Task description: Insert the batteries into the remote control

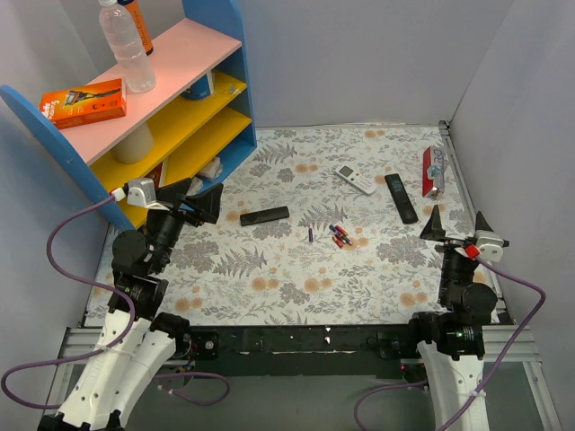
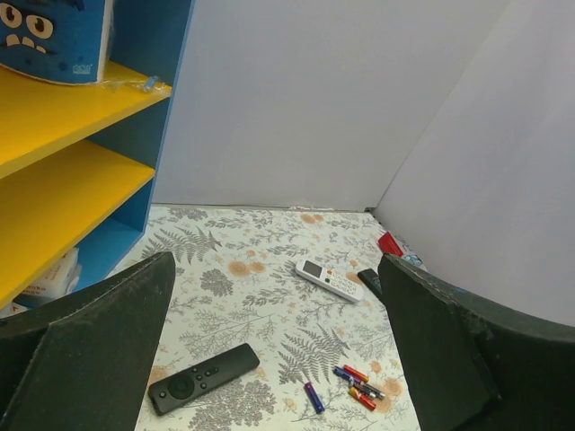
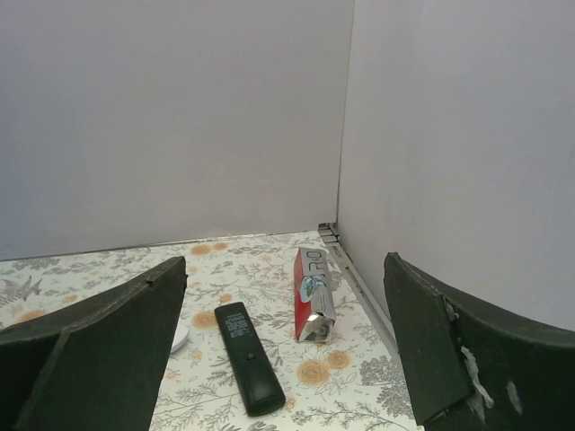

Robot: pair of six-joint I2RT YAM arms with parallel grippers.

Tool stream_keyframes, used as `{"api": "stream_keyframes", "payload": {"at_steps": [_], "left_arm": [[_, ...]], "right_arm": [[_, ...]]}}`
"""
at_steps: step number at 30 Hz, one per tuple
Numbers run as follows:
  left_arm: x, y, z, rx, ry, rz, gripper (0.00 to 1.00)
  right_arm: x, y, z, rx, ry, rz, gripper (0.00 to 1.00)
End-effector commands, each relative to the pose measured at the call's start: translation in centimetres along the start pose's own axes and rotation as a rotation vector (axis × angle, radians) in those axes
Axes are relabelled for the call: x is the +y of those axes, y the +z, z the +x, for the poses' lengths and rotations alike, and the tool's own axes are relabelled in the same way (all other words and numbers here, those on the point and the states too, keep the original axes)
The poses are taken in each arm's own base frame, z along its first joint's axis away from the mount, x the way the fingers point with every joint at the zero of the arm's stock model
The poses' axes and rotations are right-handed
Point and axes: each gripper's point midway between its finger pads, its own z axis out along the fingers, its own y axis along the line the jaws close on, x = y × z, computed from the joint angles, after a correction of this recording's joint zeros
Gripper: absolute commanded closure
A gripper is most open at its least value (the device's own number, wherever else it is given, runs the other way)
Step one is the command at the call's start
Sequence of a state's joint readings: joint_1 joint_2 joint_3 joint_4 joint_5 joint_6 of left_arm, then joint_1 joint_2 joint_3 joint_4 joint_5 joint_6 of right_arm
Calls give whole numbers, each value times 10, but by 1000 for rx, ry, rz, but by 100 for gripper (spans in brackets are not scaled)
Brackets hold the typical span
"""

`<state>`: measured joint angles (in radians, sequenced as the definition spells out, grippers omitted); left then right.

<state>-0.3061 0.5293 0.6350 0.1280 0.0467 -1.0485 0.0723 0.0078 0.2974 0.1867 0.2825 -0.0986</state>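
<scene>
Left gripper (image 1: 198, 196): jaws spread wide with nothing between them, held over the table's left side by the foot of the shelf unit.
Right gripper (image 1: 456, 224): jaws likewise spread and empty, raised over the table's right side.
Table (image 1: 269, 278): floral cloth, grey walls around it.
Shelf unit (image 1: 225, 22): blue sides, pink top, two yellow shelves, standing at far left.
- On the top: clear water bottle (image 1: 126, 45), upright; orange box (image 1: 83, 103), flat at the near end; dark-and-orange bottle (image 1: 137, 18) behind (mostly cut off by the frame).
- On the yellow shelves: pale cylinder (image 1: 135, 144); blue box with a cartoon face (image 2: 49, 36); small packets lower down, too hidden to name.

Remote control (image 1: 402, 197): long, black, flat on the cloth at right, beyond the right gripper.
Red pack (image 1: 433, 171): near it, along the right wall.
Shorter black remote (image 1: 264, 215): mid-table, near the left gripper.
White remote (image 1: 356, 179): between the two black ones, farther back.
Batteries (image 1: 340, 236): small cluster on the cloth at centre, one purple-blue cell (image 1: 311, 235) just apart to its left; all lie loose, apart from the remote control.
</scene>
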Motion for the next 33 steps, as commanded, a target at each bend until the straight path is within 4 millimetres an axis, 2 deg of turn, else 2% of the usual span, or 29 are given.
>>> {"api": "stream_keyframes", "payload": {"at_steps": [1, 2, 4, 5, 7, 9, 13, 14, 15, 16, 18, 19, 21, 22, 23, 24, 25, 28, 29, 30, 33], "left_arm": [[-11, -1, -8, -15, -6, 38, 2], [-10, -1, -7, -14, -10, 36, 2], [-13, -2, -7, -15, -15, 42, 2], [-15, -4, -9, -20, -13, 49, 2], [-17, -5, -11, -30, -13, 54, 2], [-18, -7, -11, -35, -11, 54, 2], [-25, -10, -9, -29, -17, 73, 2], [-27, -11, -9, -30, -18, 81, 2], [-28, -12, -10, -33, -19, 86, 2], [-25, -13, -11, -42, -20, 66, 2], [-24, -14, -13, -48, -22, 58, 2], [-25, -16, -16, -58, -21, 62, 2], [-24, -17, -18, -66, -22, 54, 2], [-24, -18, -20, -72, -21, 53, 2], [-23, -19, -20, -74, -20, 47, 2], [-22, -19, -21, -75, -19, 42, 2], [-21, -19, -21, -77, -20, 35, 2], [-20, -20, -21, -80, -19, 33, 2], [-20, -19, -20, -79, -19, 32, 2], [-21, -20, -21, -79, -20, 35, 2], [-20, -20, -20, -80, -19, 33, 2]], "right_arm": [[4, -1, -31, -82, 48, -23, 3], [9, 4, -21, -39, 54, -44, 3], [14, 9, -20, -5, 124, -49, 2], [15, 14, -4, 67, 144, -34, 2], [18, 19, 8, 145, 224, -10, 2], [26, 26, 30, 275, 245, -8, 2], [58, 37, 63, 463, 260, -128, 2], [67, 39, 81, 540, 237, -175, 2], [70, 41, 85, 586, 223, -185, 2], [72, 41, 109, 681, 203, -183, 2], [66, 46, 120, 780, 160, -137, 2], [63, 47, 142, 867, 138, -104, 2], [48, 50, 159, 942, 93, 2, 2], [45, 56, 159, 971, 83, 21, 2], [44, 54, 181, 1053, 69, 35, 2], [40, 57, 187, 1086, 75, 53, 2], [41, 62, 200, 1140, 72, 51, 2], [52, 70, 217, 1202, 85, -14, 9], [59, 75, 229, 1229, 98, -44, 9], [51, 78, 235, 1246, 108, -27, 11], [45, 88, 257, 1301, 97, -37, 15]]}}
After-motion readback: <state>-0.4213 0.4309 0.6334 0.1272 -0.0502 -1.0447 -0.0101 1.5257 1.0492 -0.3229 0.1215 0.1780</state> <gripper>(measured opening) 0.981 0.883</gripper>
